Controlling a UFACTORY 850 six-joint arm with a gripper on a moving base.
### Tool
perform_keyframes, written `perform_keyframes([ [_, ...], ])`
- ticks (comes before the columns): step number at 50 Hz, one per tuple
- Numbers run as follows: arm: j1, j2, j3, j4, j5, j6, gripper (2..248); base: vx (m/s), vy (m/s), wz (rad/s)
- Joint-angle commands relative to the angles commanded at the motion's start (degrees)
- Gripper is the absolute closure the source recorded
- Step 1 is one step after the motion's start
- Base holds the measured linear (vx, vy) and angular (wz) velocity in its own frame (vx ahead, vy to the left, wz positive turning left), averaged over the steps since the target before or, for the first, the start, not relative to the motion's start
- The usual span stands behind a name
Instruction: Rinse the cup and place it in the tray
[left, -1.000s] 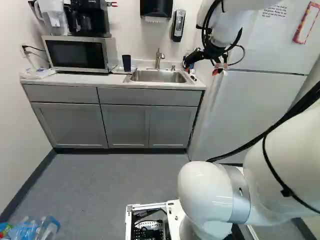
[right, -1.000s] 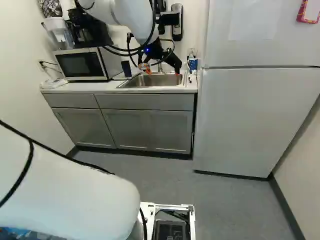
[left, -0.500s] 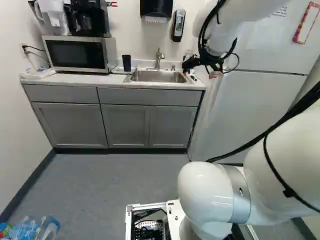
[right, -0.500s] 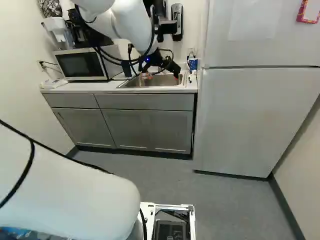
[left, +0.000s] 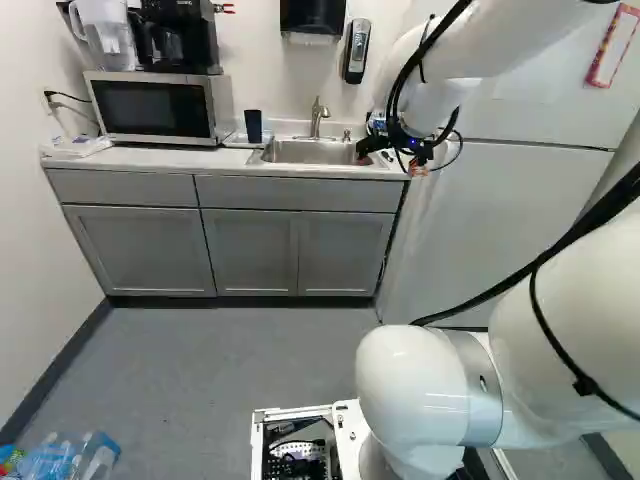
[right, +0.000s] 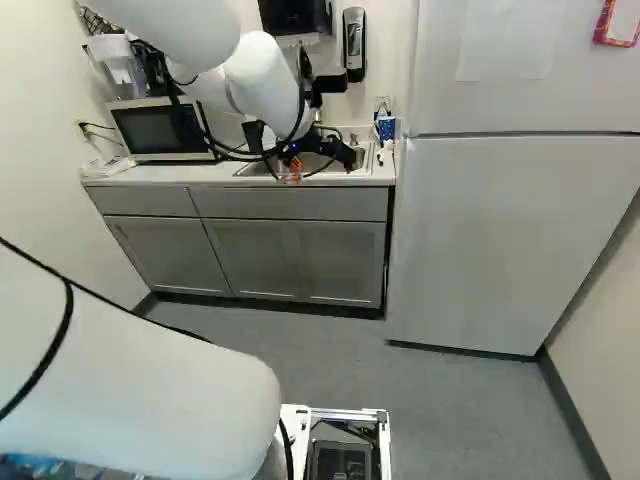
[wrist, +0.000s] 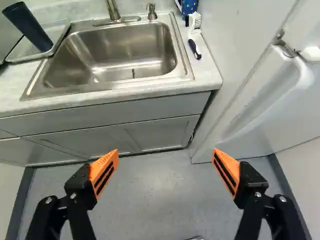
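At the upper left of the left base view, the cup (left: 253, 126) stands in the tray (wrist: 58, 30), so I judge placing done, leaving my gripper (wrist: 165, 152), wide open and empty, only to back away.

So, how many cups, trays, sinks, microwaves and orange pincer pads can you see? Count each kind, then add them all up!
Cup: 1
Tray: 1
Sink: 1
Microwave: 1
Orange pads: 2
Total: 6
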Motion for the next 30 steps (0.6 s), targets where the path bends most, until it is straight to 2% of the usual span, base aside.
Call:
perform_keyframes([
  [30,3.52,-0.47,11.99,-1.17,19.48,0.85,3,0.0,0.0,0.0],
])
